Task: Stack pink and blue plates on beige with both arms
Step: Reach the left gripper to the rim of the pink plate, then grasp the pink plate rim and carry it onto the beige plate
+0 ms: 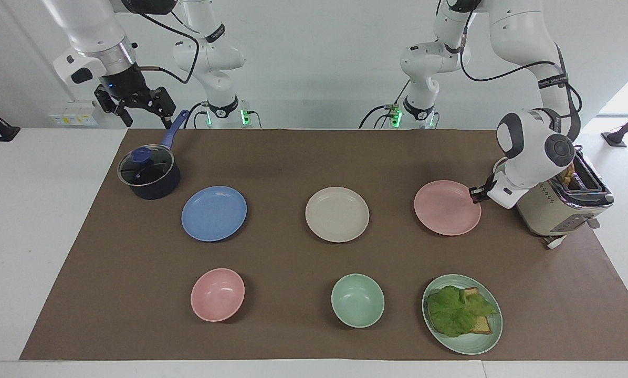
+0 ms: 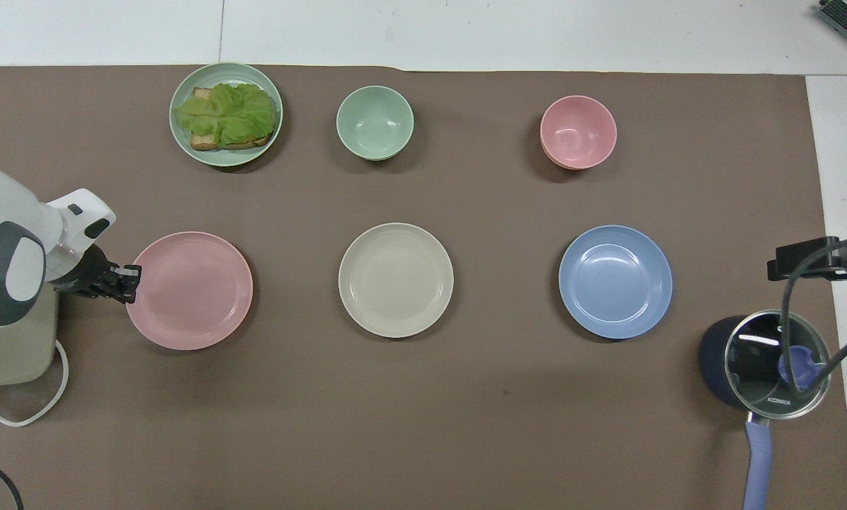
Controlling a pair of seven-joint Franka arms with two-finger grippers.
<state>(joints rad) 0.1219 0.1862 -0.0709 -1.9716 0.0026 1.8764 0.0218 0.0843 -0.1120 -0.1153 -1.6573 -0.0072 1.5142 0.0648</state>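
Landmark = beige plate [image 1: 337, 214], mid-mat.

We see the right gripper [image 1: 139, 107] up in the air beyond the pot [image 1: 149, 173], on the side away from its handle, at the right arm's end of the table, fingers spread apart, holding nothing. That arm's just waiting. Pot w/ glass lid sits nearer to the robots than the beige plate, well off toward the right arm's end.

Same row as the beige plate: blue plate [image 1: 213, 213] beside it toward the right arm's end, flat on the brown mat [image 1: 303, 157], clear gap between, untouched. Pink plate [image 1: 447, 207] beside the beige plate toward the left arm's end, also apart from it. Left gripper [image 1: 474, 195] is clamped tight on the pink plate's rim, on the edge away from the beige plate. Overhead view shows the plate w/ its shadow offset under it, so we read it as lifted a bit. Toaster [image 1: 561, 207] just past the left gripper, bread in its slots.

Farther from the robots than the beige plate: green bowl [image 1: 357, 300] roughly straight out, pink bowl [image 1: 217, 294] toward the right arm's end, green plate [image 1: 462, 314] w/ lettuce + toast toward the left arm's end. None touching.

Nothing stacked on the beige plate yet.
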